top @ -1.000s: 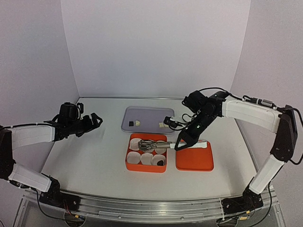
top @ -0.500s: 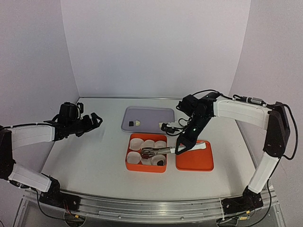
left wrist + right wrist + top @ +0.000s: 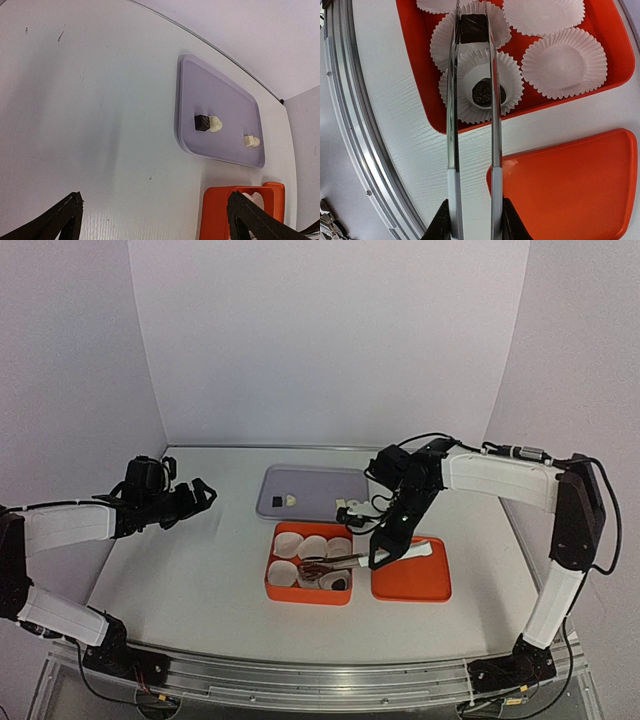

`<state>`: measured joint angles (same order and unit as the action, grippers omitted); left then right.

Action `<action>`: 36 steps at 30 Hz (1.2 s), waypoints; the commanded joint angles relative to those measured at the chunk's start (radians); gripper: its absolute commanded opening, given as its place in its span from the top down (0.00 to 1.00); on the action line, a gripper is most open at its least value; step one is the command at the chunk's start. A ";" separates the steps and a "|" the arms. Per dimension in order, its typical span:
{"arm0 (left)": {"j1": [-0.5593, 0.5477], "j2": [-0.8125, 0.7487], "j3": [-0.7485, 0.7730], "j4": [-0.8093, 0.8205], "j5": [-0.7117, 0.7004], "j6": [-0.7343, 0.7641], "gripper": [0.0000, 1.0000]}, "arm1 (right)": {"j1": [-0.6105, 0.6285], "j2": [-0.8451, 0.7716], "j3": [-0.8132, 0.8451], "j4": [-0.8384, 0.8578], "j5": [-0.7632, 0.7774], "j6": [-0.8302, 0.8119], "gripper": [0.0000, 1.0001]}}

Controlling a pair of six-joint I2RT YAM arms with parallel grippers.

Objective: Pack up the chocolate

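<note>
Clamping metal tongs (image 3: 451, 125), the right gripper (image 3: 472, 220) pinches one dark chocolate cube (image 3: 473, 27) over the orange box (image 3: 415, 60) of six paper cups (image 3: 565, 57); one dark piece (image 3: 482, 92) sits in a cup. Four lie on the lilac tray (image 3: 220, 90): one dark cube (image 3: 202, 122), three cream lumps (image 3: 216, 123). The left gripper (image 3: 154, 205) gapes wide, empty.

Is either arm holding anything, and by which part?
The right end effector grips metal tongs by their white handle; the tong tips pinch a dark chocolate cube. The left end effector is open, empty.

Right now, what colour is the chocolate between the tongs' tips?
Dark brown chocolate, clearest in the right wrist view.
</note>
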<state>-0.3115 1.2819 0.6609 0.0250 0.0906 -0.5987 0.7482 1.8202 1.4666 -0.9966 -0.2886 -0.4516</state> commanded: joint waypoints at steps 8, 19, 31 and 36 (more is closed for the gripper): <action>-0.002 -0.031 0.019 -0.005 -0.020 0.010 0.00 | 0.011 0.026 0.065 -0.007 0.006 -0.021 0.95; -0.001 -0.018 0.026 -0.005 -0.020 0.015 0.00 | 0.017 0.023 0.069 -0.008 0.006 -0.015 0.82; -0.002 -0.018 0.029 -0.004 -0.015 0.014 0.00 | 0.018 0.018 0.078 -0.010 0.022 -0.004 0.68; -0.002 -0.020 0.022 0.001 -0.015 0.010 0.00 | 0.017 0.003 0.076 -0.009 0.022 -0.008 0.68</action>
<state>-0.3115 1.2766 0.6609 0.0250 0.0826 -0.5991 0.7591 1.8458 1.5055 -0.9994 -0.2568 -0.4551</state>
